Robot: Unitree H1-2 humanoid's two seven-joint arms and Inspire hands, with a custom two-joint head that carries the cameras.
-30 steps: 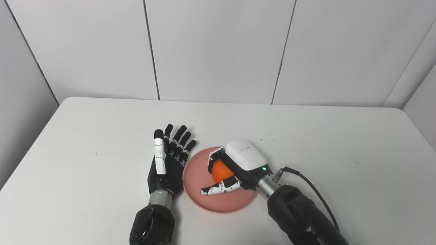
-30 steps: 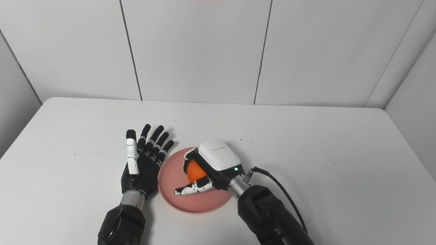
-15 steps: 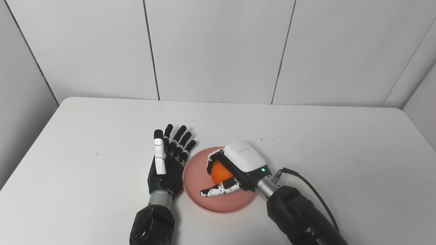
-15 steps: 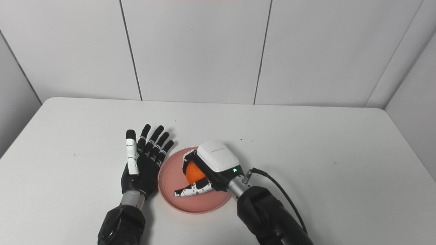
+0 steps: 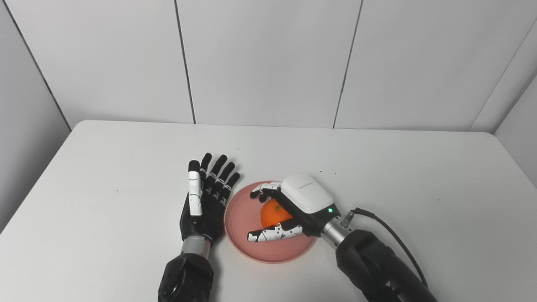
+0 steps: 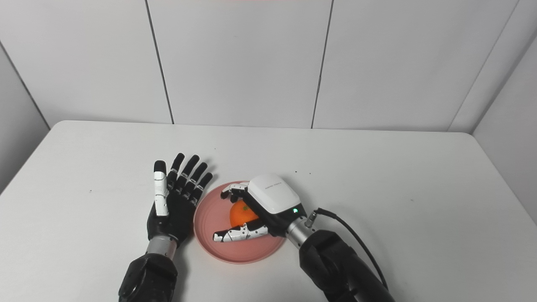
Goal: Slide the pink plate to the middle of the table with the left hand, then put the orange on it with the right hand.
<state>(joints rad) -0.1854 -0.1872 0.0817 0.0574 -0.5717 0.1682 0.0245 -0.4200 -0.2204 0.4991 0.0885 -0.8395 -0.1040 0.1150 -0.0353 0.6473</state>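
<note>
The pink plate (image 5: 240, 222) lies near the middle of the white table, toward its front. The orange (image 5: 272, 213) rests on the plate, its stem end showing. My right hand (image 5: 295, 205) hovers over the plate with its fingers spread: the fingers (image 5: 263, 192) reach past the far side of the orange, and the thumb (image 5: 272, 233) lies on the near side. The hand looks open and loose around the fruit. My left hand (image 5: 205, 197) lies open, fingers straight and apart, just left of the plate's rim, holding nothing.
The white table (image 5: 411, 176) stretches wide on both sides, with grey wall panels behind it. A black cable (image 5: 390, 230) runs from the right wrist along the forearm. A few small dark specks (image 5: 327, 172) dot the table beyond the plate.
The right hand's fingers have uncurled from the orange, which now sits partly covered by the hand on the plate. The right hand shifted slightly right. The left hand stayed put.
</note>
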